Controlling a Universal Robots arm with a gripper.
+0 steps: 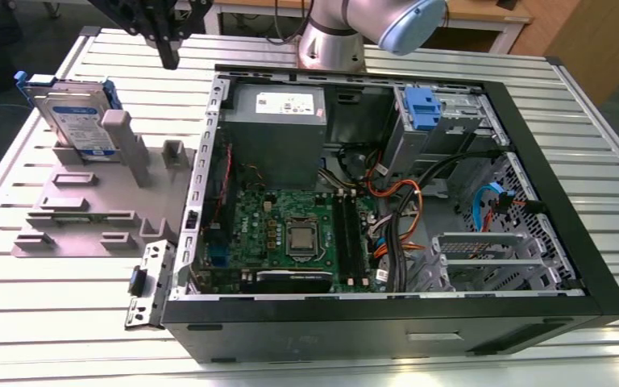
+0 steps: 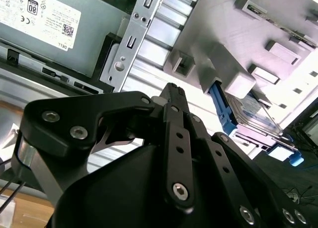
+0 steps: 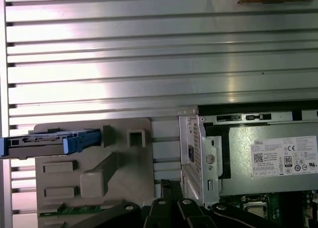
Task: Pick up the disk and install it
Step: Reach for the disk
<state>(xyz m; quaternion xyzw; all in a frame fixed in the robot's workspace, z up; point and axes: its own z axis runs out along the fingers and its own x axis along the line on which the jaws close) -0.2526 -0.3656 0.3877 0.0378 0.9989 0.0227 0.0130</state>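
The disk point(image 1: 73, 121) stands on edge in a grey holder point(image 1: 84, 211) at the exterior view's left. Its white-and-blue label faces out, and blue rails run along its sides. My gripper point(image 1: 168, 60) hangs above the table, higher than the disk and toward the exterior view's right of it, between the holder and the open computer case point(image 1: 207, 161). Its black fingers are shut together with nothing between them. In both wrist views the disk point(image 2: 254, 114) point(image 3: 49, 141) sits in the holder, well apart from my gripper point(image 2: 172, 91) point(image 3: 167, 186).
The open case holds a grey power supply point(image 1: 277, 113), a green motherboard point(image 1: 288, 234), loose cables point(image 1: 396, 201) and a blue caddy point(image 1: 422, 109) in its drive bay. The ribbed metal table point(image 1: 62, 306) carries everything. The arm's base point(image 1: 337, 40) rises behind the case.
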